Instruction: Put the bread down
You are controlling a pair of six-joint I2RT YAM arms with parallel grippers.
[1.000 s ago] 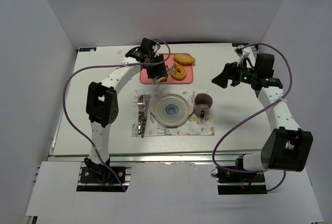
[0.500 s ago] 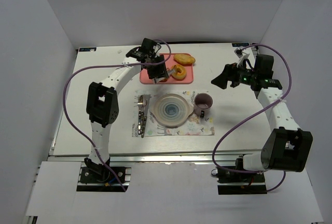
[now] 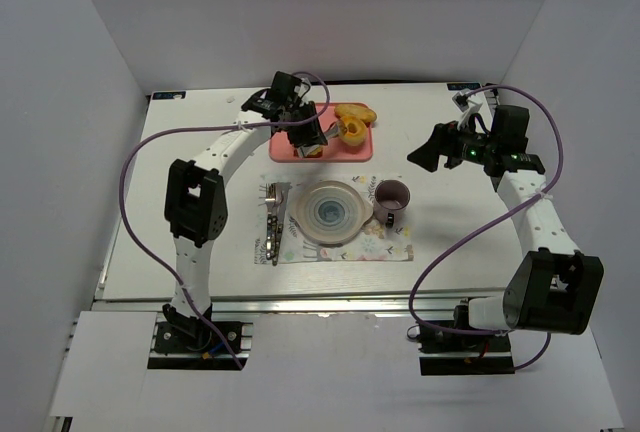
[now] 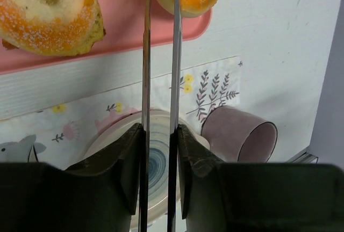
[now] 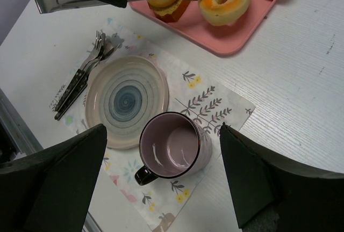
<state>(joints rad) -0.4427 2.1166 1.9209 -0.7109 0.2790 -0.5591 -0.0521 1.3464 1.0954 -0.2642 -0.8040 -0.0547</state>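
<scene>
In the top view, the left gripper (image 3: pixel 310 137) is reaching over the pink tray (image 3: pixel 288 152) and clamping a pair of metal tongs (image 3: pixel 328 133), so the tool, not the fingers, is doing the handling. The bread (image 3: pixel 350 130) is sitting at the tong tips, just ahead of this gripper and beside the oval bun (image 3: pixel 356 112). The right gripper (image 3: pixel 428 149) is hanging well apart above the desk (image 3: pixel 240 252), probably so as not to crowd the work

In the left wrist view, the gripper's fingers are pressing the two tong blades nearly together, and the blades are pinching the bread's rim at their far end. The thicker brown-based ring (image 4: pixel 48 17) is lying untouched to the left of the blades. The plate (image 4: pixel 113 138) and mug (image 4: pixel 239 132) are lying nearer this gripper; the plate is probably the destination

In the right wrist view, the right gripper's jaws are standing wide apart and holding nothing, with the mug right below on the patterned mat (image 5: pixel 215 108). The bread is tilting on edge in the tongs; I cannot tell whether it is touching the tray
</scene>
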